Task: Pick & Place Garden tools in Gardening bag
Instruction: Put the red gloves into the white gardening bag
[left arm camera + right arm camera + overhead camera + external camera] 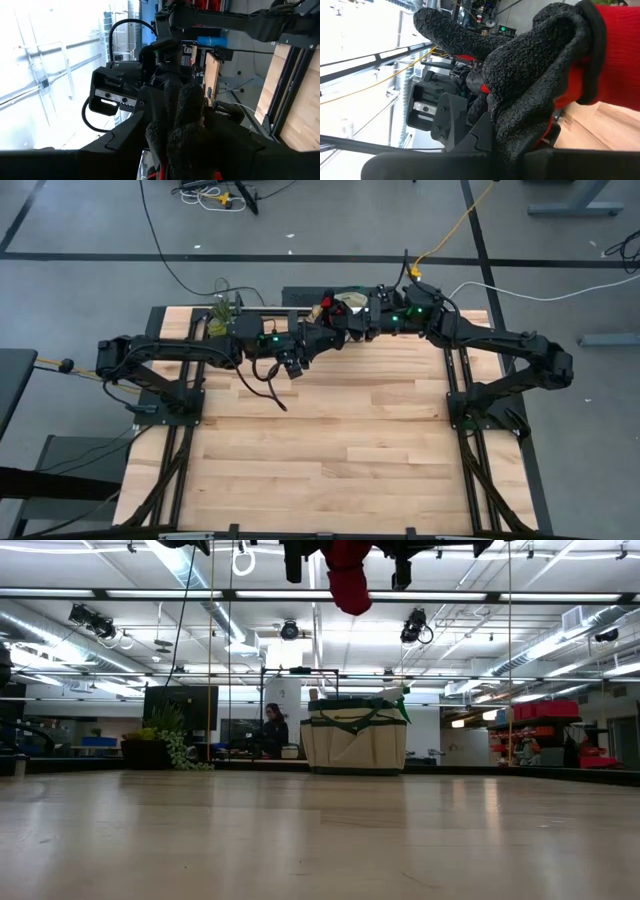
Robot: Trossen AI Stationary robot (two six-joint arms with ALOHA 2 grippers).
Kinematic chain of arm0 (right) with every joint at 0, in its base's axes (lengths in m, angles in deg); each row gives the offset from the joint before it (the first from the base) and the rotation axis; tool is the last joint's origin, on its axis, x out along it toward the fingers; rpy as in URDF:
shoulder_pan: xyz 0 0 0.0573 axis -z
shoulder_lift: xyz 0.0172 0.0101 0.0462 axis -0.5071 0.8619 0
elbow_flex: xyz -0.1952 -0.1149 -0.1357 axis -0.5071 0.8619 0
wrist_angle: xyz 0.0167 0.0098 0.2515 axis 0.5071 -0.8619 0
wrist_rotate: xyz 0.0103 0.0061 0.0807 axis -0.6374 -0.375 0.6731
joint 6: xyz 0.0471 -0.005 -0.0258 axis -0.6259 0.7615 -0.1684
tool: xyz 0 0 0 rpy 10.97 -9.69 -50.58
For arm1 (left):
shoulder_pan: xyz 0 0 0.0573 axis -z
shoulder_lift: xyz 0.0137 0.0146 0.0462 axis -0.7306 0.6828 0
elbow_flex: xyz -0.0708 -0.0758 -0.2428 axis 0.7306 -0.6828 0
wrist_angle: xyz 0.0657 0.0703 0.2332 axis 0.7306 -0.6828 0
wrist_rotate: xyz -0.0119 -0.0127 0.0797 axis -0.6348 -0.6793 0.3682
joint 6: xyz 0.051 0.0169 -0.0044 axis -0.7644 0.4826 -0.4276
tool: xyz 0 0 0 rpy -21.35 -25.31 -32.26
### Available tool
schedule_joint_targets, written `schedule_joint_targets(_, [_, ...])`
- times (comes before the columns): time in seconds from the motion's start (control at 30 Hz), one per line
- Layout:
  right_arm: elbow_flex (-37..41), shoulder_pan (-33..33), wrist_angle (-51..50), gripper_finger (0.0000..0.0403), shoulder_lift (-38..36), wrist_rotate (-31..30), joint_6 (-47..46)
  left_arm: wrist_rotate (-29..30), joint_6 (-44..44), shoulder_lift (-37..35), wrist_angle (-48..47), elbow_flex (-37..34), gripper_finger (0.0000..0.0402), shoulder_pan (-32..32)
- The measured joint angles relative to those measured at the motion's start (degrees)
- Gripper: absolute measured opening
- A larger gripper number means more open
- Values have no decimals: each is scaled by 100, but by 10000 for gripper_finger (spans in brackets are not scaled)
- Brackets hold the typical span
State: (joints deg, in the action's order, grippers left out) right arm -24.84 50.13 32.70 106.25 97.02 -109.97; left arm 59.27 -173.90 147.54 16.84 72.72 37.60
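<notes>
Between the two grippers, high over the far edge of the table [330,440], the glove [326,310] is hanging. The right gripper [345,315] is pinching it with fingers clenched; the left gripper [312,332] is not yet gripping it, jaws parted around the fabric. This looks like a handover or carrying step. Next, the glove needs moving over the bag [355,735] beyond the grippers and releasing. A plant [165,740] is standing beside the left arm, clear of that path.

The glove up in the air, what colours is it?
The knit glove is red with a rough black coating on palm and fingers, best seen in the right wrist view.
</notes>
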Motion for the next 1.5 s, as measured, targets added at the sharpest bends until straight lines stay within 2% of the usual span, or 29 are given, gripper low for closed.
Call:
schedule_joint_targets(0.4, [-3, 0, 196, 9, 251, 88, -91, -78, 42, 149, -123, -2, 210, 20])
schedule_joint_targets(1.07, [-4, -2, 296, 9, 309, 645, -314, -46, 46, 156, -177, -2, 208, 54])
schedule_joint_targets(1.5, [-4, -6, 298, 9, 306, 793, -353, -31, 38, 157, -182, -2, 127, 133])
